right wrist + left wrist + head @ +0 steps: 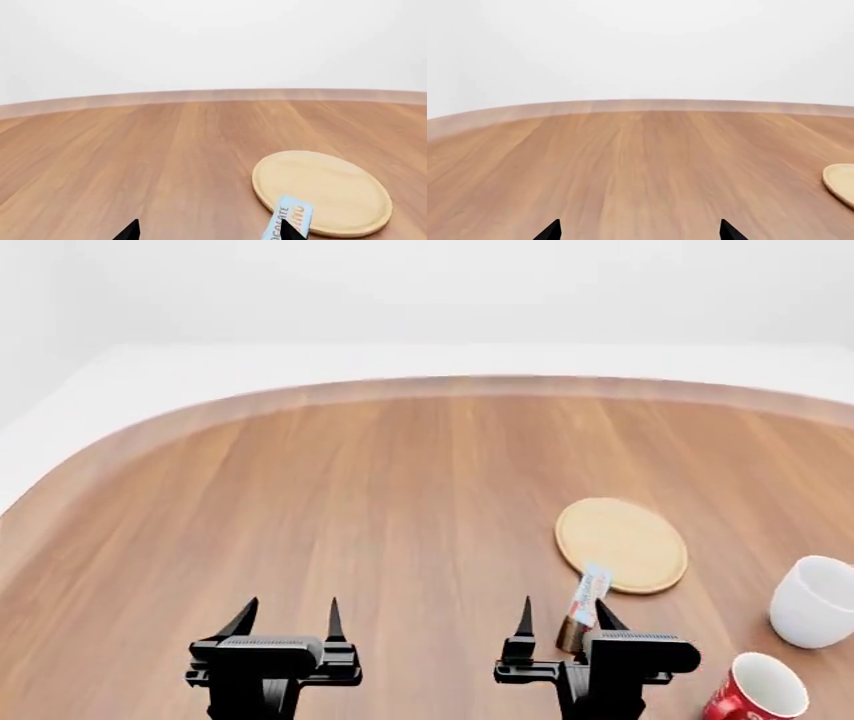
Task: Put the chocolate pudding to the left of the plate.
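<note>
The chocolate pudding (585,598) is a small blue and white carton with dark brown edges. It lies on the wooden table, touching the near edge of the plate (621,543), a flat round light-tan disc. My right gripper (565,618) is open; its right fingertip is just in front of the carton. In the right wrist view the carton (287,220) shows beside my right fingertip, against the plate (323,191). My left gripper (290,619) is open and empty over bare table, well left of the plate. The plate's edge (840,181) shows in the left wrist view.
A white mug (815,601) stands right of the plate. A red patterned mug (754,691) stands near the front right, close to my right arm. The round wooden table (374,500) curves away at the far and left edges.
</note>
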### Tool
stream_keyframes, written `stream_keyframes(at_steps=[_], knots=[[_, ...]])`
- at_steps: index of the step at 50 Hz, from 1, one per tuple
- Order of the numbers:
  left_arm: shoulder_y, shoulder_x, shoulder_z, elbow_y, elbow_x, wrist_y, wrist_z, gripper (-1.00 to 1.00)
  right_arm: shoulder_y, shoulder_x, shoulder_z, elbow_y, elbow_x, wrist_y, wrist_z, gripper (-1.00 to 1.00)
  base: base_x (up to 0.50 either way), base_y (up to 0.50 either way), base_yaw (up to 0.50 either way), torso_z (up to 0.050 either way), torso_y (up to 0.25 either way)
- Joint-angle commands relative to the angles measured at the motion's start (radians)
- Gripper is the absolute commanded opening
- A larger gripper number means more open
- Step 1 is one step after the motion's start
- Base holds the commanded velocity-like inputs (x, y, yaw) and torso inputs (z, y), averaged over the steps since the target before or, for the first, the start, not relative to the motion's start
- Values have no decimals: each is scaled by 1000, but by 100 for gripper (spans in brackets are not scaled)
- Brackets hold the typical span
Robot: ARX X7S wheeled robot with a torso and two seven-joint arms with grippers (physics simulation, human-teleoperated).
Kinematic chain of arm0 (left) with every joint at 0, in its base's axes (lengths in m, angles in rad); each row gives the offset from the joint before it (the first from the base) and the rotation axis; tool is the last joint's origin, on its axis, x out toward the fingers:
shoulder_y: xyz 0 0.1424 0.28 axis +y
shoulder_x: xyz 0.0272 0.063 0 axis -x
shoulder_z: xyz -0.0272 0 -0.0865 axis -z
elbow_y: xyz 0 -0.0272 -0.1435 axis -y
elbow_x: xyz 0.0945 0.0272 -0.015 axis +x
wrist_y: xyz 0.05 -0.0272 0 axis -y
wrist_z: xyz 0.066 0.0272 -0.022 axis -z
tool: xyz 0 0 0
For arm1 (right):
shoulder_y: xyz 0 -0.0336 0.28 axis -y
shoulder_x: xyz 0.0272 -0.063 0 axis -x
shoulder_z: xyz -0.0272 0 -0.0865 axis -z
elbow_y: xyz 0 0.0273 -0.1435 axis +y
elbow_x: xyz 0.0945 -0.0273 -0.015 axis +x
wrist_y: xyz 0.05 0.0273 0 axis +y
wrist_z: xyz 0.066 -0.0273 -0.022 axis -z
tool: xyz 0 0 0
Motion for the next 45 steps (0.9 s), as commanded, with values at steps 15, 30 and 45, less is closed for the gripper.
stream_keyframes(at_steps=[15, 30, 45], knots=[[-4, -14, 16, 0, -15, -3, -12, 100, -1, 11, -8, -2, 25, -8, 15, 100, 210, 0, 0, 0, 1], [-3, -21, 23, 5, -25, -4, -18, 100, 103, 10, 37, -219, 80, 488, 199, 100, 0, 0, 0, 0, 0], [-1, -28, 30, 9, -33, 0, -24, 100, 234, -56, 83, -201, 142, 780, 327, 100, 0, 0, 0, 0, 0]])
